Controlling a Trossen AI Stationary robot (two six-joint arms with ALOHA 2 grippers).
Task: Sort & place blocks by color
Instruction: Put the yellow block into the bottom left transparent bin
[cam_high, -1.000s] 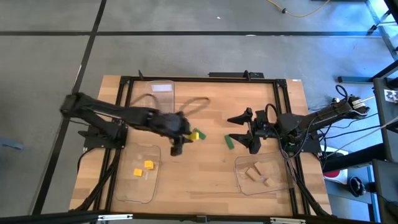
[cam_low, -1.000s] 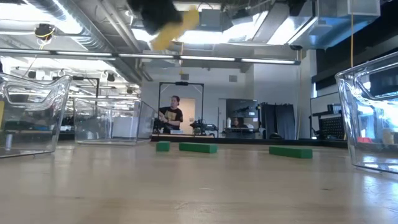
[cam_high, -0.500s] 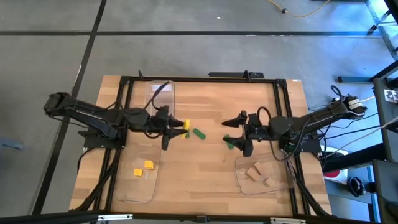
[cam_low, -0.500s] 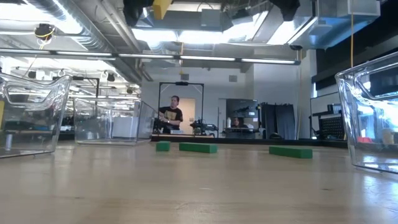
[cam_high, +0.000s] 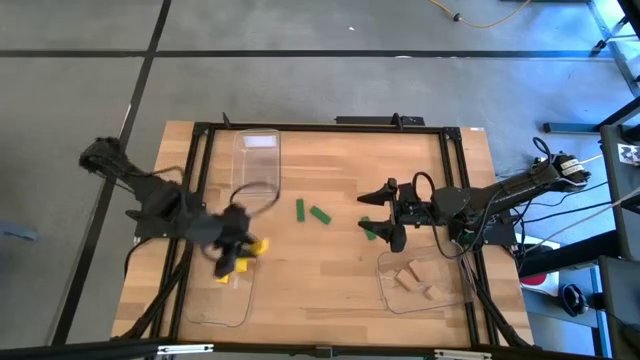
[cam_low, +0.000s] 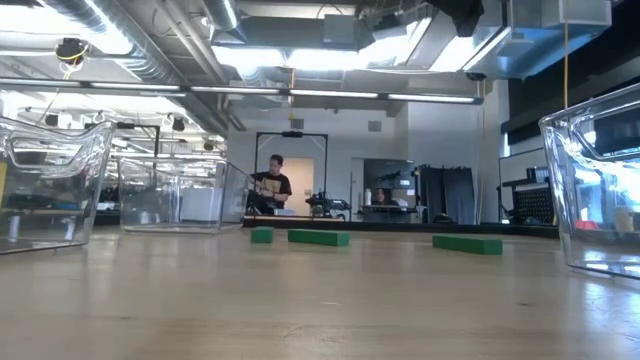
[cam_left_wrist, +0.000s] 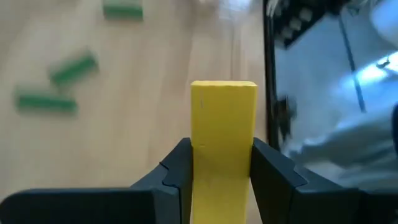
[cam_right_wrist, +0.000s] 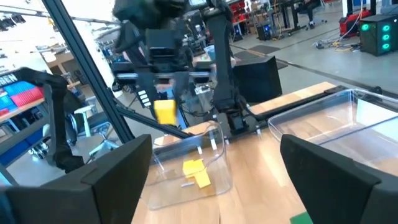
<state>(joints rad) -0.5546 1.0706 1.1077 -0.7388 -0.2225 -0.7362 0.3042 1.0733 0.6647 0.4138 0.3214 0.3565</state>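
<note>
My left gripper (cam_high: 240, 257) is shut on a yellow bar (cam_high: 256, 245), which is above the far end of the near-left clear tray (cam_high: 205, 305). Two yellow blocks (cam_high: 222, 277) lie in that tray. In the right wrist view the bar (cam_right_wrist: 165, 112) hangs above the tray's yellow blocks (cam_right_wrist: 194, 172). Three green bars (cam_high: 299, 209) (cam_high: 320, 215) (cam_high: 370, 231) lie flat on the table's middle. My right gripper (cam_high: 385, 214) is open high above the third green bar and touches nothing. Tan blocks (cam_high: 413, 279) lie in the near-right tray. My left gripper pinches the yellow bar's lower part (cam_left_wrist: 222, 168) between its two fingers (cam_left_wrist: 177, 177), one on each long side. The fingers lie along the bar, and its free end (cam_left_wrist: 224, 90) sticks out past their tips. The bar is lifted clear of the table and tray.
A third clear tray (cam_high: 258, 160) stands at the far left of the table. The near-right tray (cam_high: 385, 290) sits below my right arm. Black frame rails (cam_high: 195, 160) run along the table's sides. A person (cam_low: 268, 185) sits far off in the room behind.
My left gripper has carried the yellow bar from the table's middle, beside the green bars, toward the left and near edges, to above the near-left tray, still shut on it. The green bar it covered now shows. My right gripper has shifted slightly toward the table's middle.
</note>
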